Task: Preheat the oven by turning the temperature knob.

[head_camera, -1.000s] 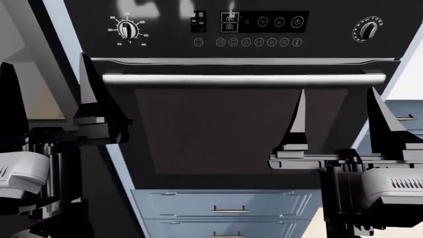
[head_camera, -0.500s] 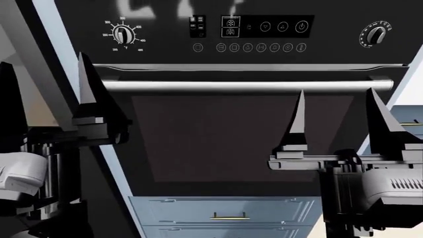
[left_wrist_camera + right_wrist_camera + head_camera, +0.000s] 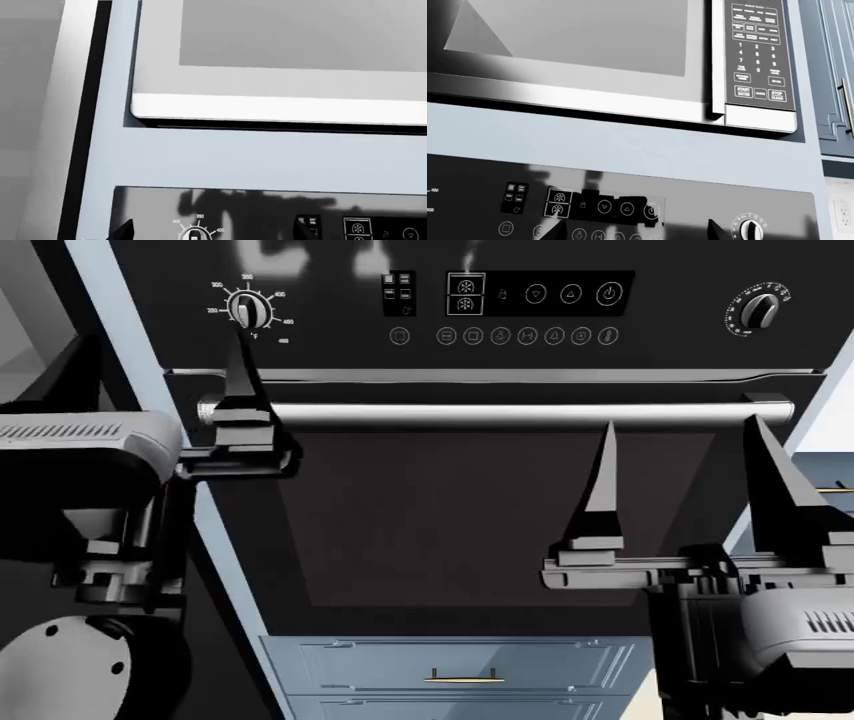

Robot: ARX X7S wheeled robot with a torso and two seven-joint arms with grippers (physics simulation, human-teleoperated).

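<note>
Oven [image 3: 494,520]: it fills your head view; black front, dark glass door shut, so you cannot see what it holds.
Handle [image 3: 534,414]: long silver bar across the top of the door.
Panel [image 3: 534,295]: lit touch icons in the middle of the strip above the handle.
Temperature knob [image 3: 246,308]: upper left of that strip, ringed by white numerals; your left wrist view catches it at the picture's edge [image 3: 193,234] with 300, 350 and 400 around it.
Second knob [image 3: 759,309]: upper right of the strip, ringed by fine ticks; also in the right wrist view [image 3: 750,229].
Left gripper [image 3: 160,370]: raised at the oven's left edge. One finger [image 3: 244,390] stands just below the temperature knob, its tip close under the numerals, not touching the knob. You cannot tell how wide the jaws stand, as the other finger is lost against dark shapes.
Right gripper [image 3: 683,455]: lower, in front of the door glass, well apart from both knobs; jaws wide, holding nothing.
Microwave [image 3: 594,50]: above the oven, door shut, keypad at its side.
Drawers [image 3: 454,675]: blue-grey, below the oven, shut, brass pulls.
</note>
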